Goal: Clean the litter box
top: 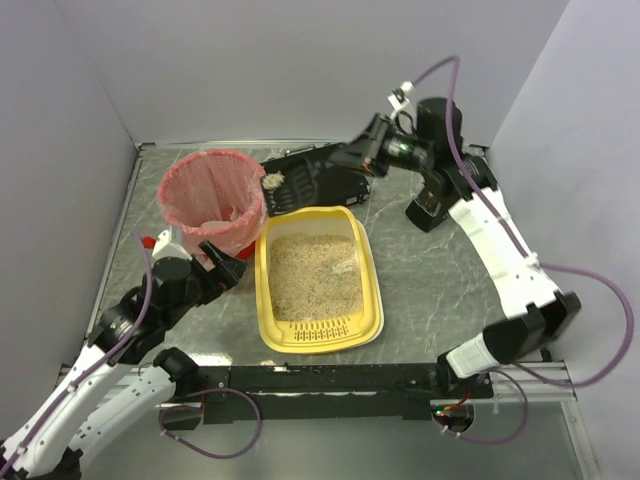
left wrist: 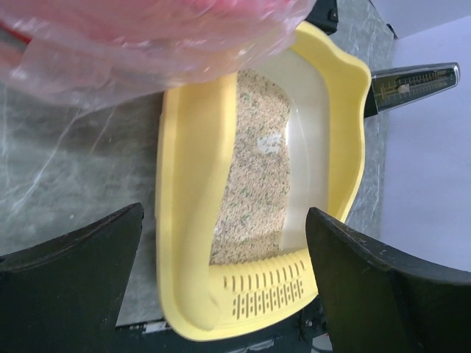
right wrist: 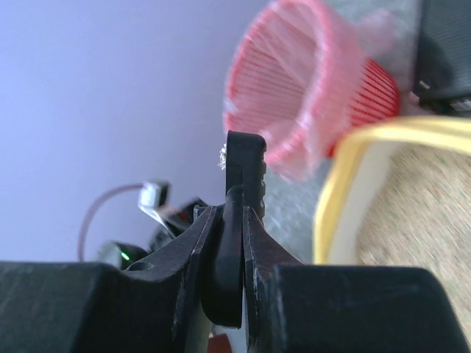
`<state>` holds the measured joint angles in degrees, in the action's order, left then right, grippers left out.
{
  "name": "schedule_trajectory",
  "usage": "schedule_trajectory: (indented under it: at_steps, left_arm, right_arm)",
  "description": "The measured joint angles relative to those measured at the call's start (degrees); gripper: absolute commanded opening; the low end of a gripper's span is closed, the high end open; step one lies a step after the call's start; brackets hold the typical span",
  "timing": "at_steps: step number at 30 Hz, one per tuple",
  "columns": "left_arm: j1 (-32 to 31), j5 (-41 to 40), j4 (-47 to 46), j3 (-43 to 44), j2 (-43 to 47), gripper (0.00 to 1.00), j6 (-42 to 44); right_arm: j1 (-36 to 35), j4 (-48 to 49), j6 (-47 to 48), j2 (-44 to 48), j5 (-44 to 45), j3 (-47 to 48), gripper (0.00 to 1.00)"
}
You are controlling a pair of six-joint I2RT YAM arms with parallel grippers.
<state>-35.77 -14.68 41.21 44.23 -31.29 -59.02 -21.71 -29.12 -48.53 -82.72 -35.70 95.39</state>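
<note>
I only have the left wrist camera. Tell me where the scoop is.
Observer: The right pincer holds the scoop raised beyond the far end of the litter box.
Operator: Report its load.
Observer: A clump sits on its tip, just beside the rim of the bin in the top view.
Operator: Confirm the grip.
Observer: Both fingers are closed on the handle in the right wrist view.
</note>
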Motion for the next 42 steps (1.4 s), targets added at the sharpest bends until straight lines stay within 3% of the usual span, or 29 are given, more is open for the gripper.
schedule_trajectory:
  at_steps: [11, 15, 19, 23, 28, 36, 42]
  left_arm:
    - [0.0, -1.3, 6.5, -2.0, 8.0, 0.97, -4.7]
    - [0.0, -1.2, 7.0, -2.3, 7.8, 0.97, -5.4]
    - [0.0, -1.1, 7.1, -2.3, 7.9, 0.97, -5.8]
    - [0.0, -0.6, 6.8, -3.1, 8.8, 0.97, -6.6]
    - [0.0, 1.0, 5.8, -5.1, 9.1, 0.97, -6.7]
    - [0.0, 3.6, 2.8, -6.5, 8.4, 0.97, -6.6]
    - [0.0, 6.9, -0.9, -8.6, 7.2, 0.97, -6.4]
  right_arm:
    - [-14.4, -4.2, 0.8, -24.7, 13.0, 30.7, 0.0]
    - [-18.4, -4.5, 7.6, -32.5, 21.0, 37.5, 0.0]
    - [-21.6, -3.7, 18.2, -36.3, 29.4, 38.3, 0.0]
    - [-24.9, 0.8, 30.3, -35.4, 35.8, 33.6, 0.0]
    - [-27.6, 5.5, 37.7, -33.9, 37.9, 31.8, 0.0]
    - [-25.7, 6.0, 36.9, -28.9, 37.1, 32.1, 0.0]
    - [-13.7, 2.6, 29.2, -7.3, 25.6, 13.0, 0.0]
